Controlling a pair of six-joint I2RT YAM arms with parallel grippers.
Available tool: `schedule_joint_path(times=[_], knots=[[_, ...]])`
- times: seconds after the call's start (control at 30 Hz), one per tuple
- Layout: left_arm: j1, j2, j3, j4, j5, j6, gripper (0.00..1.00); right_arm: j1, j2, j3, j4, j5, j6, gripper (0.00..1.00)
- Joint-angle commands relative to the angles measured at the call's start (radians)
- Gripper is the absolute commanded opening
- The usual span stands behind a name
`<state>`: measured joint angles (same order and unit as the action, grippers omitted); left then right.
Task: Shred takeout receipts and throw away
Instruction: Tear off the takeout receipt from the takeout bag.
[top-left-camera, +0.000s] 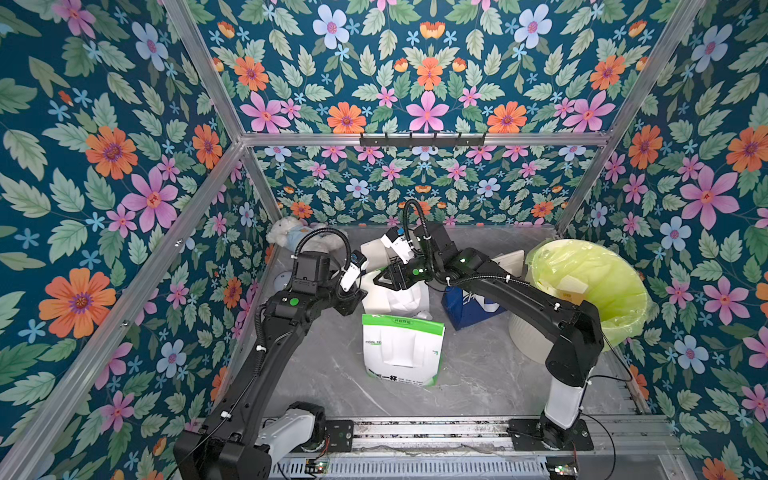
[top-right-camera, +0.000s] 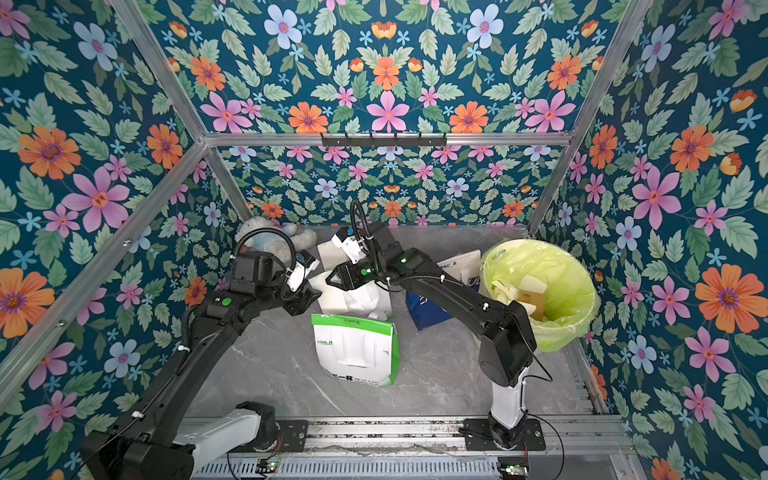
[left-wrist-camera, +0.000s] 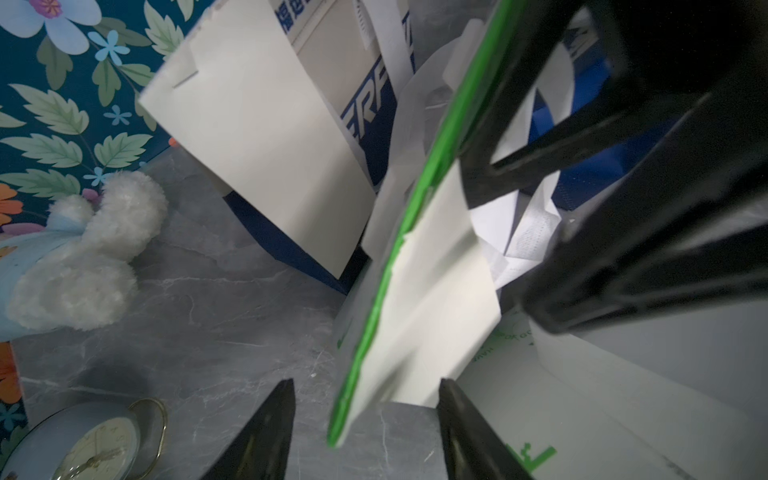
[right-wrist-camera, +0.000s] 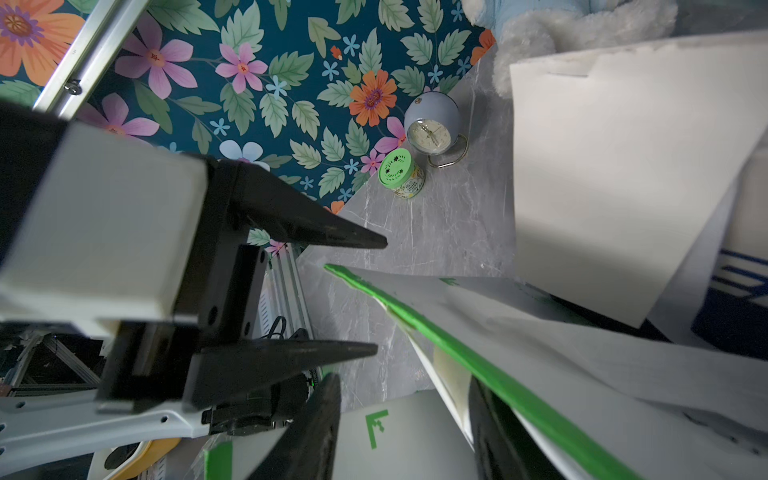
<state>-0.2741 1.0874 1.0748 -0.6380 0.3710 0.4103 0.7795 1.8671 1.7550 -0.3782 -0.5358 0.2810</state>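
Observation:
A white-and-green bag (top-left-camera: 395, 297) stands at mid table between my two arms, and its green rim (left-wrist-camera: 419, 216) runs between the jaws of my left gripper (left-wrist-camera: 365, 399), which is open. A plain white receipt (left-wrist-camera: 436, 282) lies along that rim. My right gripper (right-wrist-camera: 405, 395) is open too, with one finger (right-wrist-camera: 490, 415) just behind the rim (right-wrist-camera: 478, 374). Another white receipt (left-wrist-camera: 257, 137) hangs on the blue bag behind, also showing in the right wrist view (right-wrist-camera: 615, 166). In both top views the grippers (top-left-camera: 361, 297) (top-left-camera: 382, 280) meet over the bag.
A second white-and-green bag (top-left-camera: 401, 349) stands upright in front. A blue bag (top-left-camera: 465, 307) stands to the right. The bin with a yellow-green liner (top-left-camera: 590, 286) holds paper pieces. A plush toy (top-left-camera: 291, 232), a clock (left-wrist-camera: 99, 444) and a green tin (right-wrist-camera: 401, 172) sit at the back left.

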Motion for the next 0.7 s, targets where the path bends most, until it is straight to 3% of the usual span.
schedule_joint_path(times=[0.0, 0.33, 0.47, 0.57, 0.67], knots=[[0.001, -0.020, -0.017, 0.061, 0.091, 0.031, 0.56, 0.014, 0.027, 0.034, -0.014, 0.026, -0.027, 0.51], [0.002, -0.040, -0.060, 0.071, 0.186, 0.053, 0.53, 0.043, 0.086, 0.119, -0.001, 0.086, -0.004, 0.40], [0.002, -0.048, -0.073, 0.085, 0.189, 0.052, 0.55, 0.050, 0.095, 0.139, -0.018, 0.112, 0.004, 0.26], [0.001, -0.068, -0.087, 0.107, 0.123, 0.037, 0.63, 0.052, 0.084, 0.145, -0.047, 0.152, 0.015, 0.00], [0.002, -0.103, -0.113, 0.146, 0.009, 0.020, 0.69, 0.051, 0.057, 0.135, -0.075, 0.188, 0.020, 0.00]])
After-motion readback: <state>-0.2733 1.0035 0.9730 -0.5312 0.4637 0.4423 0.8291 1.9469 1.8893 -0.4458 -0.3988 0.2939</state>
